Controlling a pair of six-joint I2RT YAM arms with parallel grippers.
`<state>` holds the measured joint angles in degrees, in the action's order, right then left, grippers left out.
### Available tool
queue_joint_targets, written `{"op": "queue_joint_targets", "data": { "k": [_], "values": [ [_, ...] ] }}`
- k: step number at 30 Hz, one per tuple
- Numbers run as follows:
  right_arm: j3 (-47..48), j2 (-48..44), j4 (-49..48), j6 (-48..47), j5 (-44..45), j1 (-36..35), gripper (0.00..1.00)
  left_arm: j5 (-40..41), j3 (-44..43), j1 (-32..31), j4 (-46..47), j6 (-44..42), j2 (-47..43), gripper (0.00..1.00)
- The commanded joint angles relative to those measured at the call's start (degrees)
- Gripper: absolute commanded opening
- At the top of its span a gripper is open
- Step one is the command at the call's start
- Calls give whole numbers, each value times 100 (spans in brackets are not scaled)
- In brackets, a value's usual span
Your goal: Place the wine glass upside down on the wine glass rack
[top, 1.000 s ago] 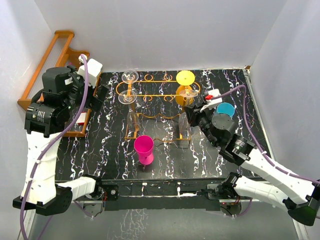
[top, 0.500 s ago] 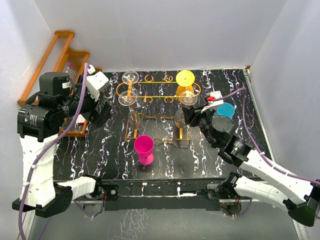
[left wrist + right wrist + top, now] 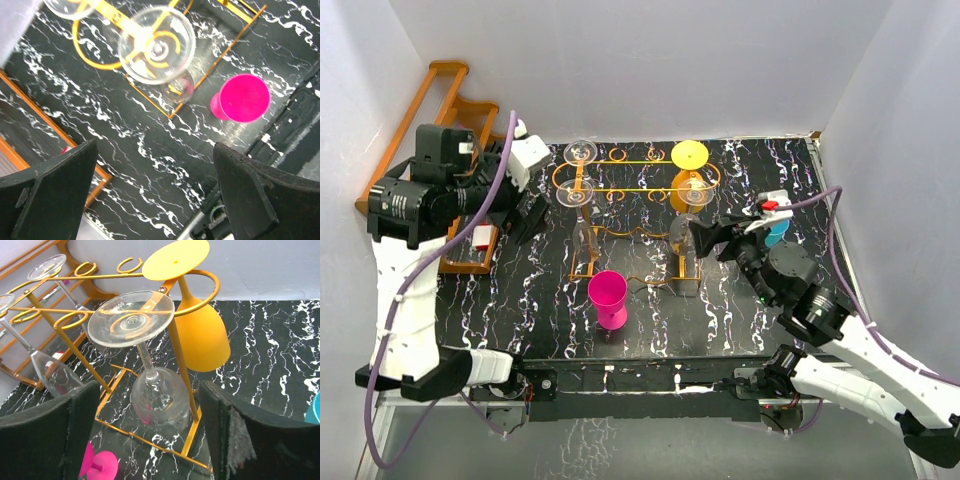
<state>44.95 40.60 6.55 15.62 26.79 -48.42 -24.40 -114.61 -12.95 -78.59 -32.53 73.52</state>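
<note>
One placement done, I judged: my right gripper (image 3: 147,430) had backed toward the right edge, jaws apart, leaving the wine glass (image 3: 159,395) inverted on the wine glass rack (image 3: 179,360).

Wine glass rack (image 3: 620,163): orange-gold wire throughout, no pattern.

Hung on the rack:
- three clear wine glasses (image 3: 131,320), colourless, picking up orange glints from the wire
- one yellow-orange wine glass (image 3: 200,340), opaque, plain, with a brighter yellow foot

Table (image 3: 520,300) under the rack: glossy black with irregular white marble veining.

Magenta cup (image 3: 608,292), on the arm side of the rack: solid pink, unpatterned.

Teal cup (image 3: 314,415), right of the rack: only an edge shows.

Wooden rack (image 3: 440,90), left of the wire one: warm orange-brown.

Walls (image 3: 620,60) behind the rack: plain white.

Left arm (image 3: 405,300) and right arm (image 3: 880,350): white shells, black joints, purple cable (image 3: 366,435).
</note>
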Motion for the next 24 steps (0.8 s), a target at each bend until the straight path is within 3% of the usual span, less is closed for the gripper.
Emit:
{"op": "queue_joint_targets", "data": {
  "k": [1,4,7,13,18,22,24],
  "values": [
    [9,-517,365,268,-80,-9,89,-44,-945,6,-292,-304,511,97],
    [19,-730,774,424,-9,-7,99,19,-1217,-311,-315,-428,778,97],
    [154,-839,1233,588,124,-9,99,624,-1166,-1480,-315,-248,884,97],
    [379,-1044,1954,977,264,-12,99,837,-98,-2980,-324,192,442,96],
    [229,-1474,2055,1111,381,-9,99,270,1160,-3167,-324,408,-138,87],
    [315,-1594,2061,995,549,-9,99,300,1862,-3279,-238,300,-126,80],
    [391,-1590,2075,946,586,-9,99,471,1997,-3293,122,386,-65,67]
  ]
}}
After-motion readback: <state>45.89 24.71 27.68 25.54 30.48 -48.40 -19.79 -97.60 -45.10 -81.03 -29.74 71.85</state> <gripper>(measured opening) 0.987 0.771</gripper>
